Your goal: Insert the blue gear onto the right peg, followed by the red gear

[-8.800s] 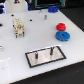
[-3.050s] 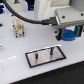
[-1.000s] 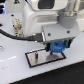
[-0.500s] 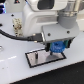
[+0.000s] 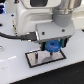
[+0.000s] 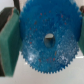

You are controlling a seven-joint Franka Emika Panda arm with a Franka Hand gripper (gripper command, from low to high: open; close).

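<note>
Exterior view: plate (image 5: 31, 59) on desk (image 5: 15, 72) at left; blue gear (image 5: 53, 47) pinched in fingers (image 5: 53, 46) above plate's right end; right peg mostly hidden, red gear not seen. Wrist view: bore (image 6: 48, 37) clear. Risk: bore off peg axis, so gear jams or tilts when lowered.

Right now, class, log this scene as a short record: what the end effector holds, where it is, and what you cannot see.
end effector: shut on the blue gear
fingers: teal pads against the gear's rim
gear position: over the grey plate, toward the exterior view's right
right peg: mostly hidden
red gear: not in view
seated on peg: cannot tell
</note>
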